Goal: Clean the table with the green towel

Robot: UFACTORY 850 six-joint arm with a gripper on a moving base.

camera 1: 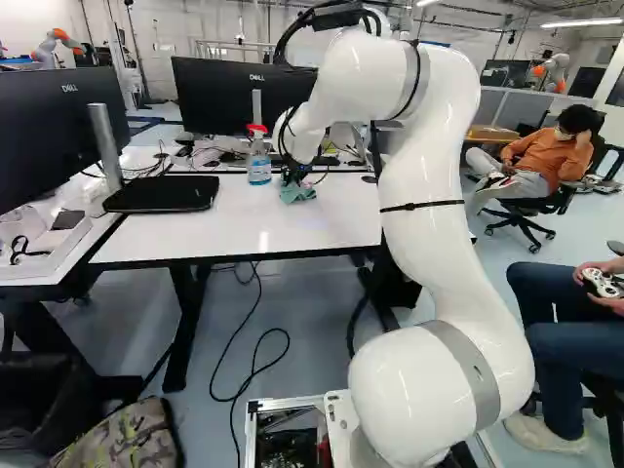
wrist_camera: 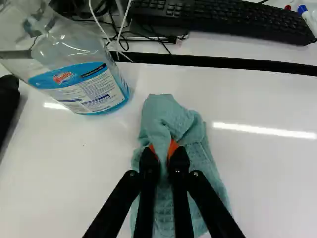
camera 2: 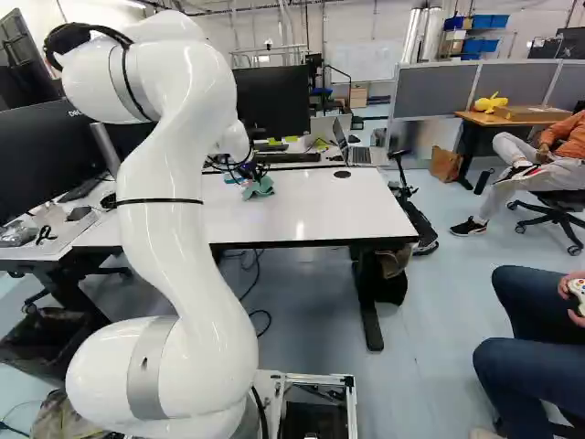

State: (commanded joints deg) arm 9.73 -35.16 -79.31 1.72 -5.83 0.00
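Right now, in the left base view, you have your gripper (camera 1: 293,174) low over the white worktop (camera 1: 244,229), toward its far edge, with the green towel (camera 1: 298,193) in its grasp. Your spray bottle (camera 1: 258,161) stands upright just left of the towel, near that same edge.

In the right base view, you can see the towel well in from the right edge, and a round black disc (camera 2: 342,174) by the far right corner.

In the wrist view, your gripper (wrist_camera: 164,149) is closed on bunched cloth, orange pads (wrist_camera: 173,148) pressing from both sides; the rest spreads under the fingers. Beyond the far edge lies your black keyboard (wrist_camera: 223,19).
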